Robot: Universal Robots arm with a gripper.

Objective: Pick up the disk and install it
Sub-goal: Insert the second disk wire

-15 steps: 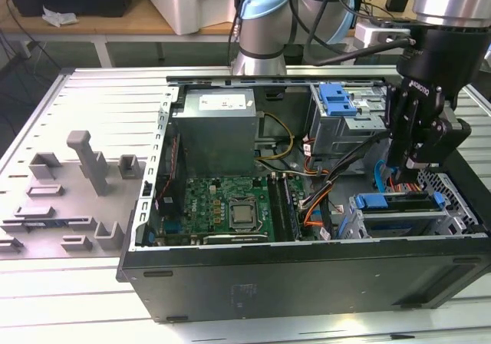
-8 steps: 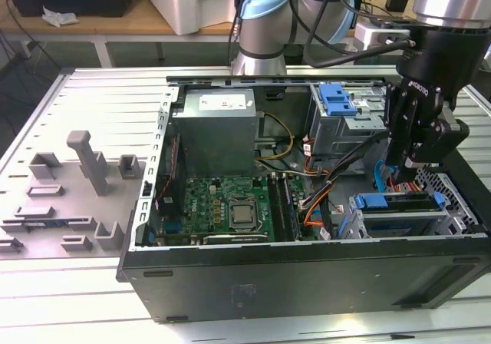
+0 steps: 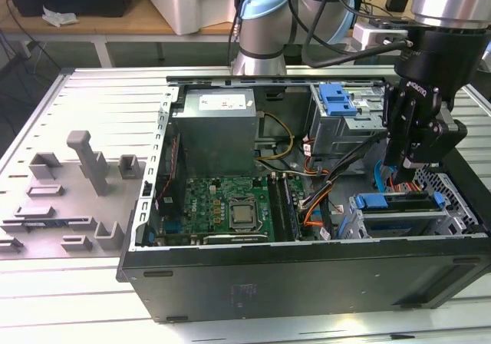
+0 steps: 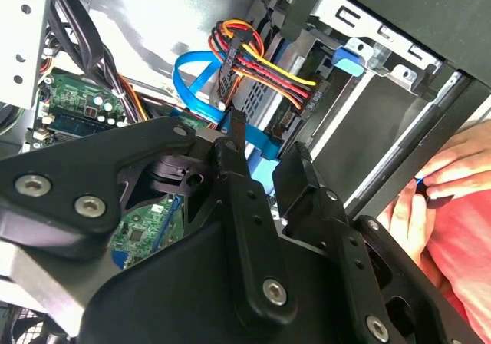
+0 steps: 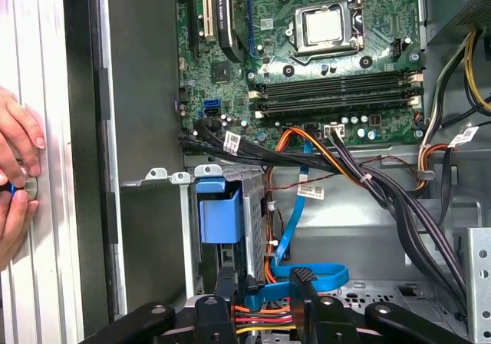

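Computer case (image 3: 307, 282) lies open on its side across the lower middle of the exterior view, its near wall hiding the floor of the bays behind it. Robot arm (image 3: 449, 21) comes down at the upper right of that view, cut off by the frame edge. Grey power supply box (image 3: 215, 129) sits at the back of the case, with the green circuit board (image 3: 222, 206) in front of it. Gripper (image 3: 410, 163) hangs over the drive cage at the exterior view's right; in both wrist views its two black fingers (image 5: 224, 286) stand apart with nothing clamped between them, only cables behind the gap. Disk (image 3: 399, 203) rests in the cage just below the gripper, showing as a blue-edged slab whose label cannot be made out. In the first wrist view its blue frame (image 5: 221, 217) sits inside the bay, partly hidden by the metal wall. Hands (image 5: 15, 175) of a person are beside the case, cut off by the frame edge.
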